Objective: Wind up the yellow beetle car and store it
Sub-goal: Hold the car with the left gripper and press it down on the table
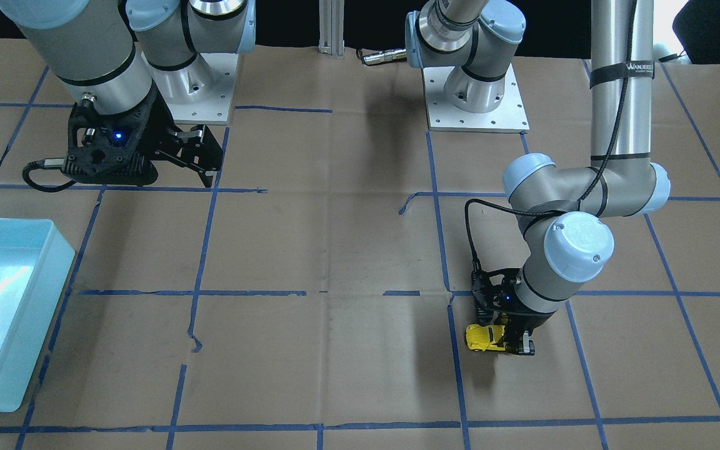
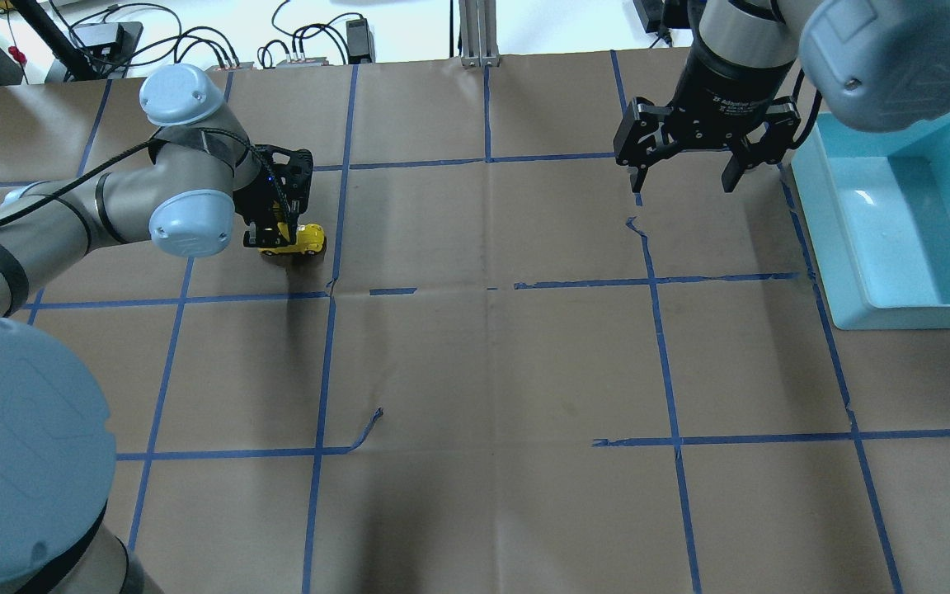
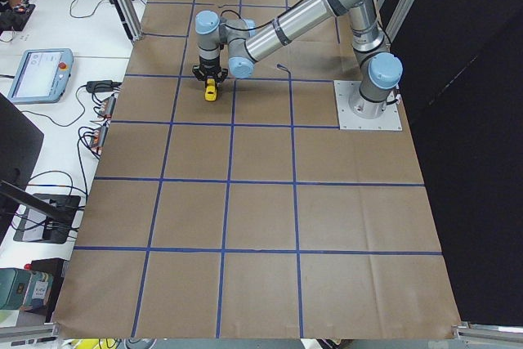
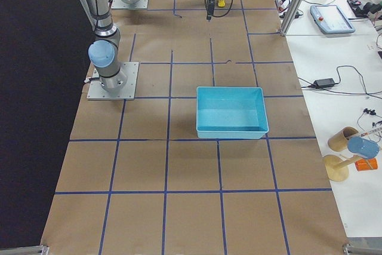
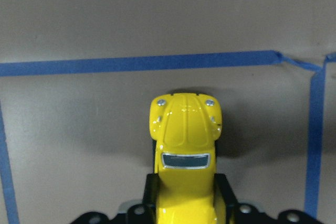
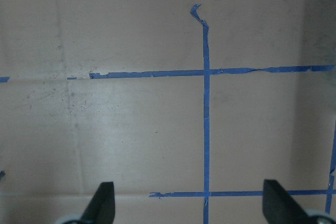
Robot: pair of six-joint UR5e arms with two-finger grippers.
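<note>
Jaws of the left gripper [image 2: 275, 238] pinch the rear flanks of the yellow beetle car [image 2: 300, 242], while those of the right gripper [image 2: 684, 180] stand wide and empty. On the brown-papered desk [image 2: 483, 371], the blue bin [image 2: 912, 231] sits toward the far edge on the robot's right. The car is low on the paper toward that same edge, on the left. Winding likely needs firm downward pressure and a straight backward drag along the car's length, with the wheels kept off the blue tape [image 5: 136, 64].

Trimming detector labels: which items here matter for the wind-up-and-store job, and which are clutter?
Job:
yellow beetle car, gripped by left gripper
blue bin, likely the storage spot
right gripper, open

Clutter:
teach pendant
cardboard tube
cables
</note>
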